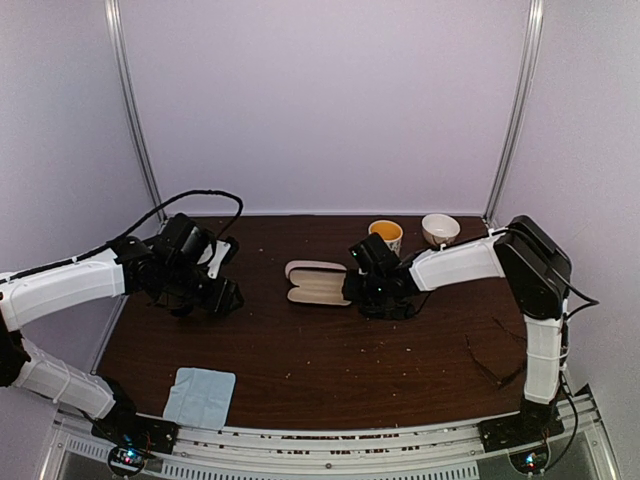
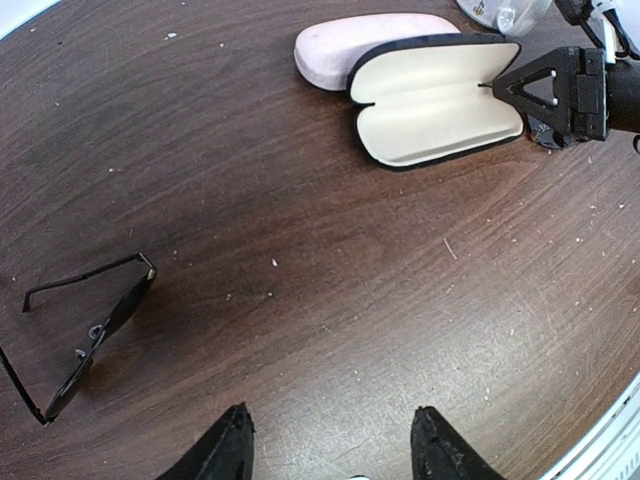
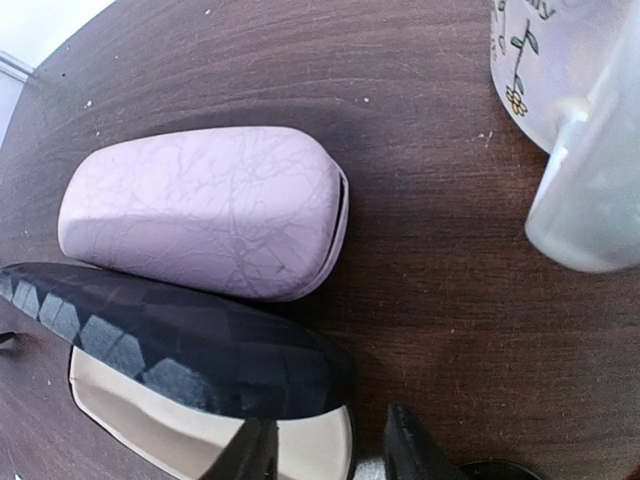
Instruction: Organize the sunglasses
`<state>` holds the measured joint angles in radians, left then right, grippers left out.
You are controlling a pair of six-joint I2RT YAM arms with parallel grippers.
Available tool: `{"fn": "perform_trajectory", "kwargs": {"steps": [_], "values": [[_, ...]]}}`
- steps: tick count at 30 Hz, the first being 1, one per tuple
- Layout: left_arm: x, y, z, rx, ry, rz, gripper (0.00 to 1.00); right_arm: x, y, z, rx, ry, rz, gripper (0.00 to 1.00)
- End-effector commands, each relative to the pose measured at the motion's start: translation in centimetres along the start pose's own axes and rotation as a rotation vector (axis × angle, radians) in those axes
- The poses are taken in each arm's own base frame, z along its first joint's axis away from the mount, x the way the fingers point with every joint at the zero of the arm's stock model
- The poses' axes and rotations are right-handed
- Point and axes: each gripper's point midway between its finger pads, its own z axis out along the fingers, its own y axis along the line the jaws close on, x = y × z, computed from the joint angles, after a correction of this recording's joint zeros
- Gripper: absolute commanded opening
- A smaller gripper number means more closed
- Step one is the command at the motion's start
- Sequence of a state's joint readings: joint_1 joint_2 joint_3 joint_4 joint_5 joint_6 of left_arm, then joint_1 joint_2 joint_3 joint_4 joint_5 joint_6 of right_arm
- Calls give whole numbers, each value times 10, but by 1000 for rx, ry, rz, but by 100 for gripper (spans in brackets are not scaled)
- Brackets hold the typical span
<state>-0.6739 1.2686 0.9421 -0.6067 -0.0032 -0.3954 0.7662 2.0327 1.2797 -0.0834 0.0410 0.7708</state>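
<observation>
**Top external view**
- Dark brown wooden table (image 1: 300,370), speckled with pale crumbs.
- Left gripper (image 1: 222,297): raised over the left middle of the table. Jaw state not readable from here.
- Right gripper (image 1: 372,292): at the right end of the open black oblong hard case (image 1: 318,284), mid-table, cream lining facing up.
- Behind the right gripper: pale mug (image 1: 386,234) with a yellow-orange inside, and beside it a white bowl (image 1: 440,229).
- Light-blue square cloth (image 1: 200,396): front left, near the left arm's base.
- Second thin dark-framed pair (image 1: 495,378): front right, near the right arm's base, well apart from the case.

**Left wrist view**
- Thin black-framed sunglasses (image 2: 95,335) with dark lenses: temples unfolded, lying on bare wood at lower left, well apart from both cases.
- Left gripper (image 2: 335,450): fingers spread wide, nothing between them.
- Closed pale pink oblong hard case (image 2: 370,42): just behind the open black oblong hard case (image 2: 440,100), touching it or nearly so.
- Right gripper (image 2: 500,88): tip at the right end of the open case.

**Right wrist view**
- Pale pink oblong hard case (image 3: 200,210): lying against the black lid of the open black oblong hard case (image 3: 180,345).
- Pale mug (image 3: 560,120): frosted, with a flower print, at upper right.
- Right gripper (image 3: 330,455): fingers parted, with the rim of the cream-lined half between them. Contact with the rim not determinable.
</observation>
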Motion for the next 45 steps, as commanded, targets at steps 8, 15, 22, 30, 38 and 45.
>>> {"fn": "perform_trajectory", "kwargs": {"steps": [8,15,22,30,38,45], "values": [[14,2,-20,14,3,-39,57,-20,7,-65,-62,-92,-43,52],[60,2,-20,34,120,-90,56,-5,-8,-104,-15,-113,-119,57],[97,-15,-18,63,238,-119,56,14,-27,-125,11,-116,-140,59],[128,-36,-9,20,363,-115,54,27,-34,-126,6,-104,-139,59],[151,-40,8,-59,463,-132,48,34,-39,-128,-11,-105,-146,59],[157,-40,25,-125,478,-136,42,46,-47,-124,-17,-84,-157,59]]}}
